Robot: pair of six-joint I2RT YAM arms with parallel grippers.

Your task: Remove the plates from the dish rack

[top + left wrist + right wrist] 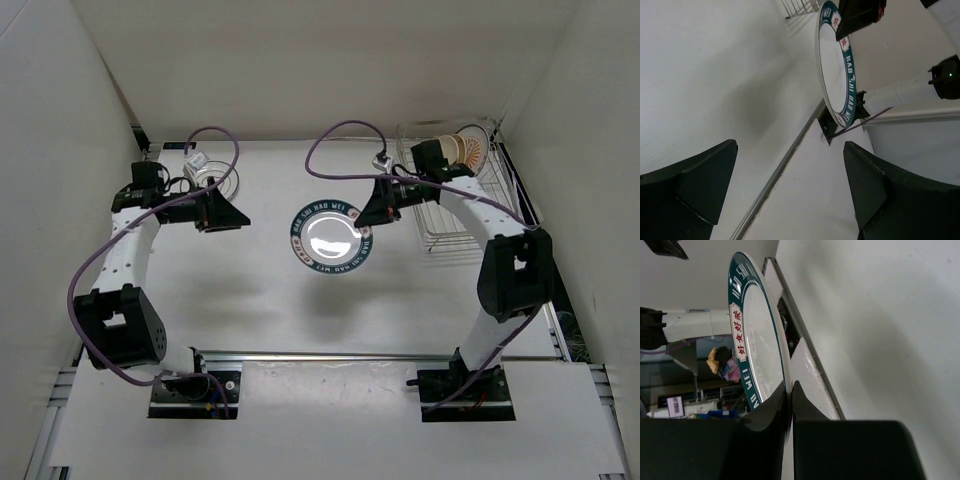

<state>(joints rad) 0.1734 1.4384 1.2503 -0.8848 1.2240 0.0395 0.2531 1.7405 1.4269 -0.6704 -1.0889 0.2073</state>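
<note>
My right gripper is shut on the rim of the white plate with the dark lettered rim and holds it about level over the middle of the table. In the right wrist view both fingers pinch that plate's edge. The silver wire dish rack stands at the back right. A tan plate and a plate with an orange pattern stand upright at its far end. My left gripper is open and empty, left of the held plate, which shows in its view.
A clear round dish sits at the back left under the left arm. White walls close in the table on three sides. A metal rail runs along the front by the arm bases.
</note>
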